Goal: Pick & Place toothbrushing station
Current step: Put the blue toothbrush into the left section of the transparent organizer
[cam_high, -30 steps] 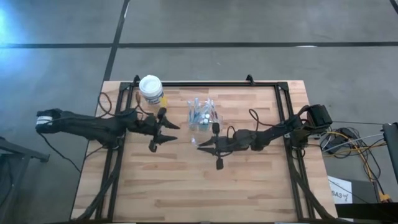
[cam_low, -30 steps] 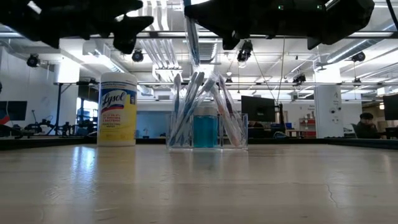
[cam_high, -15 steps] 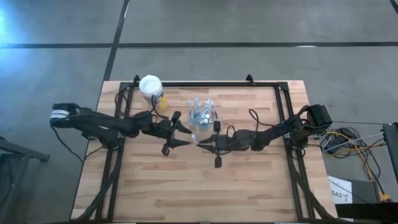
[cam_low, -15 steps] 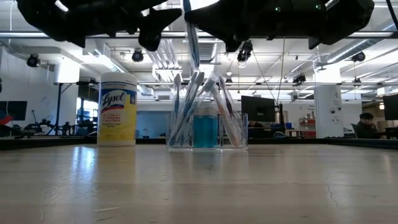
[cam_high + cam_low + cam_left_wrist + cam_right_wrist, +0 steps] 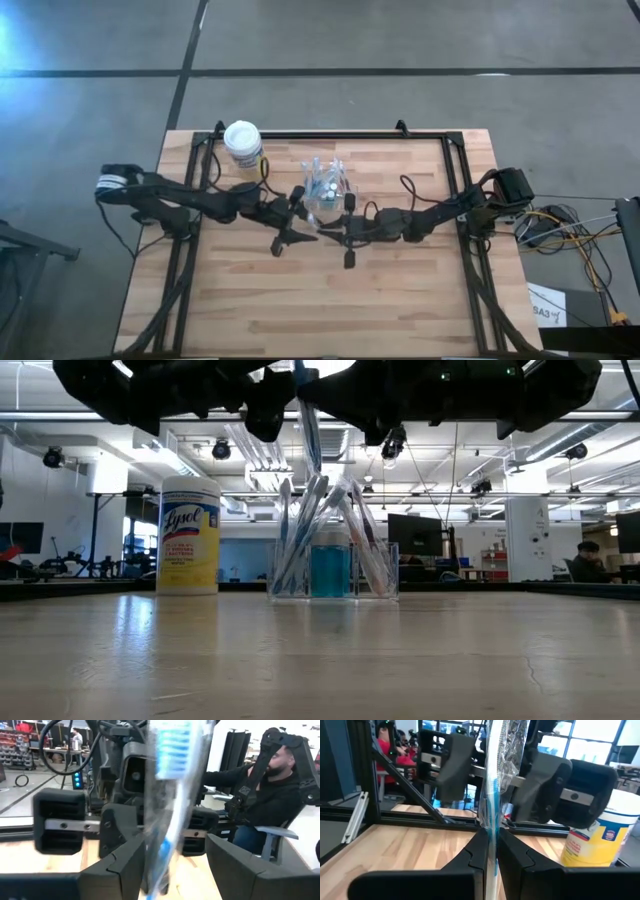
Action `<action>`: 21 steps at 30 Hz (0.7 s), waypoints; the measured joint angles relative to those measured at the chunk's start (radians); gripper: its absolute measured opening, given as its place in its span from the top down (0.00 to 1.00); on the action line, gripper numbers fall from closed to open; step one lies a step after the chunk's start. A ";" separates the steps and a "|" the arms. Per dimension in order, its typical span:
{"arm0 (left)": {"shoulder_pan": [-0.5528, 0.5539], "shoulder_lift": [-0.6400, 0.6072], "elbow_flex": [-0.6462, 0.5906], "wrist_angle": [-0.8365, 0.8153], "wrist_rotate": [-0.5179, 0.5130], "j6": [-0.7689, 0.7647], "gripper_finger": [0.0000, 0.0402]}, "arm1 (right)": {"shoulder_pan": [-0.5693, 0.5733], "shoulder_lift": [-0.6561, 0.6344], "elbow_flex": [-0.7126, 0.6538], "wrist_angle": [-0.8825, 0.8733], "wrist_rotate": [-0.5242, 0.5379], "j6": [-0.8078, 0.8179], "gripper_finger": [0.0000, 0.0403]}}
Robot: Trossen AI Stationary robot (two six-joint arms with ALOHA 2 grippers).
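Wooden boards make up the desk (image 5: 300, 300), seen from above, and the clear toothbrush holder (image 5: 324, 190) is set near its back middle, beside a yellow canister (image 5: 243, 143). The left claw (image 5: 298, 225) and the right claw (image 5: 322, 232) are met nose to nose just in front of it. From low down, a wrapped toothbrush (image 5: 309, 420) is seen held up above the holder. In the left wrist view, that claw's fingers (image 5: 125, 865) are spread apart around the toothbrush. In the right wrist view, the toothbrush is pinched tight by the right claw.
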 joint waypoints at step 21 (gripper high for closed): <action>-0.030 -0.012 -0.005 -0.005 -0.020 0.083 0.93 | 0.010 0.001 0.000 -0.001 -0.014 0.034 0.83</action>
